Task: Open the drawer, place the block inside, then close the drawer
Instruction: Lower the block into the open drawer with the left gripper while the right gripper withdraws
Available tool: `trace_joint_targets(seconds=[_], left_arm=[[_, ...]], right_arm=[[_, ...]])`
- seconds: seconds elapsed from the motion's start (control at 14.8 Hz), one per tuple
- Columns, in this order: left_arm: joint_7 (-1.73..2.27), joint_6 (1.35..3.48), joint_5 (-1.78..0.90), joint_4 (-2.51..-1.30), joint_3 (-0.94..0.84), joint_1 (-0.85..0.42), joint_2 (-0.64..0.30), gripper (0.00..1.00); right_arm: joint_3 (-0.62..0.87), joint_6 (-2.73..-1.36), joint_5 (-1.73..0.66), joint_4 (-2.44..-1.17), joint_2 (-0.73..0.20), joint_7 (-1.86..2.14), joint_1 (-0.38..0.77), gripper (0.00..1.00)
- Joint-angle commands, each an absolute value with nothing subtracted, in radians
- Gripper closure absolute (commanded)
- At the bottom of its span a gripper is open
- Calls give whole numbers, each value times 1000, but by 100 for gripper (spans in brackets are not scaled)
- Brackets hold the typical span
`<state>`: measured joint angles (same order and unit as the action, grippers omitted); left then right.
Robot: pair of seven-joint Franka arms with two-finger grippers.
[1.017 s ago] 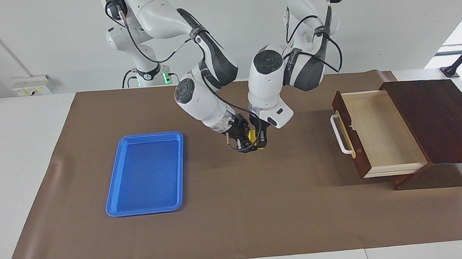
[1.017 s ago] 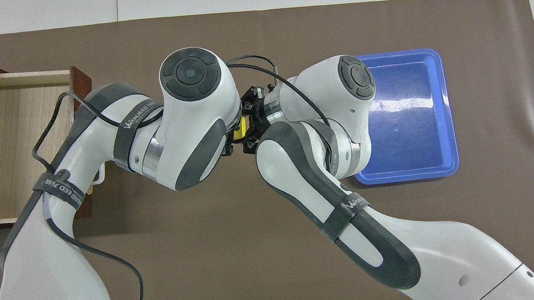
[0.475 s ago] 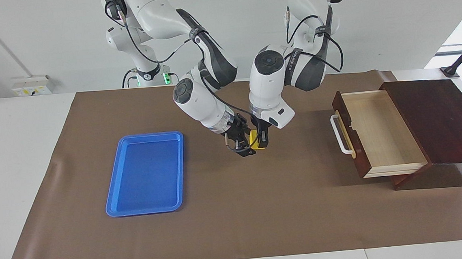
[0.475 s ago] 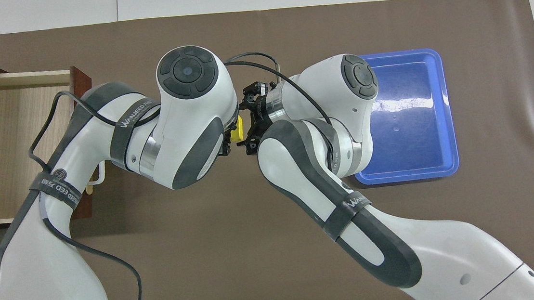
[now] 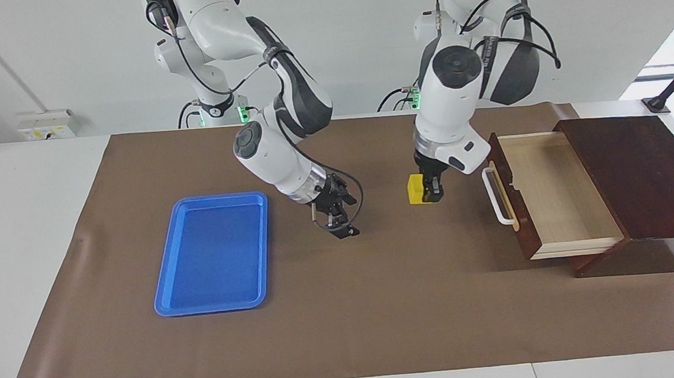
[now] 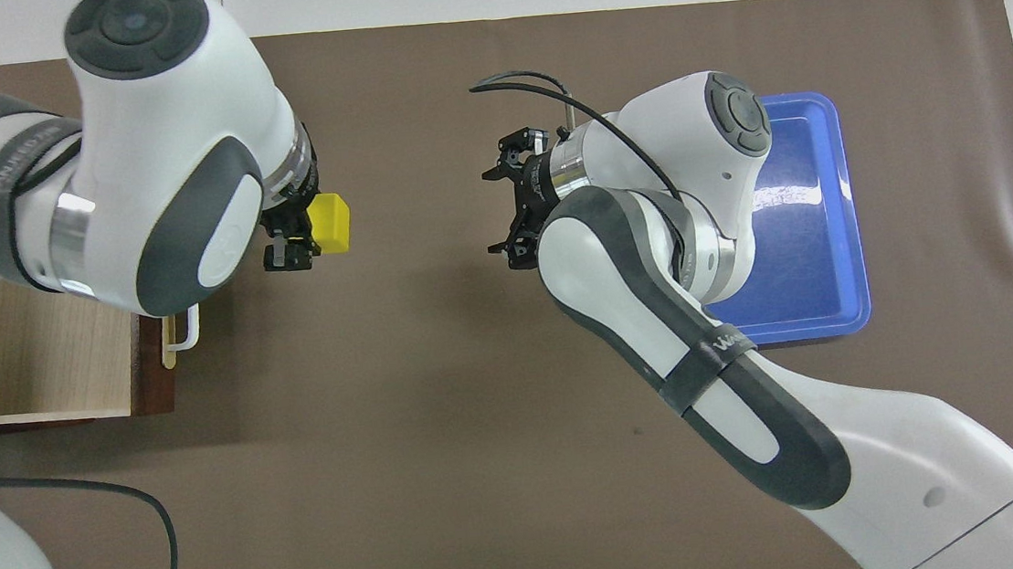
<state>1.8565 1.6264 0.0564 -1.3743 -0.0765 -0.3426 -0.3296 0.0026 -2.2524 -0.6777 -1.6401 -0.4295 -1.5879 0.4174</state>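
Note:
The dark reddish-brown drawer [image 5: 551,198] stands pulled open at the left arm's end of the table, its pale wood inside bare and its white bar handle [image 5: 494,196] facing the table's middle. In the overhead view the left arm covers most of the drawer [image 6: 46,361]. My left gripper [image 5: 430,193] is shut on the yellow block [image 5: 416,189] and holds it in the air over the brown mat, just beside the drawer's handle; the block also shows in the overhead view [image 6: 329,223]. My right gripper [image 5: 334,220] is open and empty over the mat's middle.
A blue plastic tray [image 5: 214,251] lies on the brown mat [image 5: 351,306] toward the right arm's end. The drawer's dark cabinet top [image 5: 638,174] reaches the table's edge at the left arm's end.
The block passed from my right gripper to my left. My left gripper carried it from the mat's middle toward the drawer. My right gripper opened and drew back a little toward the tray.

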Motion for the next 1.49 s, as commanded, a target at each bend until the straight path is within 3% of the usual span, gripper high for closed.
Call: trace_joint_targets(seconds=[0.0,0.27,0.54,0.81,1.02,1.42], left_arm=[[1739,1586,49,-1361,-69,-226,-267,100],[1463,1578,23,-1374,-74,-23,-242,100],[1298,1667,26,-1518,-68,87,-180,100],[1386,1850,37,-1776,-63,92,-94,100],[1525,1885,37,-1856,-63,101,-74,100],[1560,2017,40,-2008,-63,103,-29,100]], right_arm=[[12,-2165,-644,-1709,-339,-1369,326,3],[12,-2024,-436,-1717,-258,-1062,221,0],[12,-1890,-225,-1715,-157,-757,154,0],[12,-1723,-69,-1717,-34,-403,124,0],[12,-1579,4,-1717,37,-224,120,0],[14,-1543,14,-1729,57,-34,-8,0]])
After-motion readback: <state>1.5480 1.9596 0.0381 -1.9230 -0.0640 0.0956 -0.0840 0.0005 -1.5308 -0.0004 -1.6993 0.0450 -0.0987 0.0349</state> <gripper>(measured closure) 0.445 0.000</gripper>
